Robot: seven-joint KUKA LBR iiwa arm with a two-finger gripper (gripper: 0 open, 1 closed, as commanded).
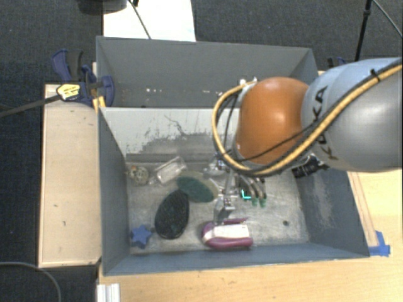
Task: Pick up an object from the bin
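1. End effector (223, 211) hangs low inside the bin (113, 181), pointing down, just above a purple block (227, 236) with a white top face. Whether it is released or clenched I cannot tell, and nothing shows in its grasp.
2. Block position: flat on the bin floor, close to the near wall and a little right of centre. I take it as the likeliest pick, since it is the thing nearest under the tool.
3. Arm (352, 124) comes in from the right over the rim, with its orange cover (271, 121) above the middle of the floor. That steep reach probably serves to clear the sloping walls.
4. Neighbours:
   - a black brush (172, 214) lies left of the block, apart from it;
   - a green oval (196, 189) lies just beside the end effector;
   - a clear piece (170, 168) and a small round thing (138, 175) lie by the far wall;
   - a blue star (141, 234) sits in the near left corner.
5. Things lie loose and unstacked, so a straight descent should meet the block alone. The near wall, though, leaves little room on that side.
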